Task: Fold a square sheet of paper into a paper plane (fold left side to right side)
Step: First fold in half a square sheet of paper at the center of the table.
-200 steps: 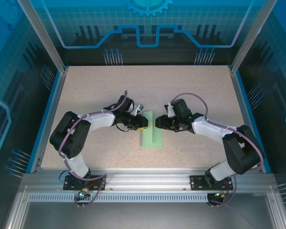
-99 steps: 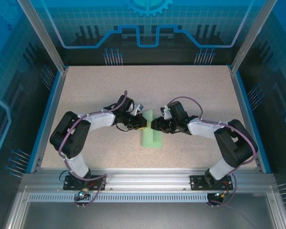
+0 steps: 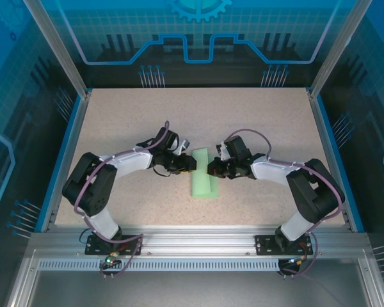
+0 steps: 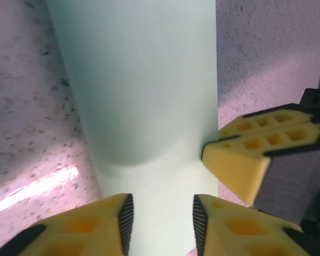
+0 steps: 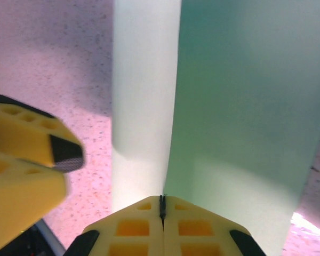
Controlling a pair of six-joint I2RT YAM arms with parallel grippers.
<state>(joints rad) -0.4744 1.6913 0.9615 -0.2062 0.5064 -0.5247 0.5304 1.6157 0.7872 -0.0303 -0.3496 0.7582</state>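
R gripper (image 5: 161, 205): jaws fully closed, tips meeting right on the edge of a raised flap of the square sheet of paper (image 5: 245, 106). Looked like a pinch on one thin layer, prob. so the flap could be carried across for the fold. Flap stood up off the layer below and read paler in R wrist view. A darker strip of the lower layer lay flat beside it, on the side toward the R gripper.

L gripper: jaws partway apart, narrow gap, nothing between them. Fingers sat low over the sheet's L portion; couldn't tell if pads touched the paper. Judged as a hold-down/guard position, keeping the sheet from sliding while R worked the flap. The two grippers were close, facing each other across the paper, R fingertips at the sheet's R edge in L wrist view.

Sheet was mid-table (image 3: 256, 121), between the grippers, as a narrow pale-green strip running near-to-far, so narrower than a square. Judged mid-fold: no pointed nose seen, not a plane yet.

Both arms reached inward from bases at near edge, elbows out.

Risk: thin paper could slip from the pinch or crease crooked.
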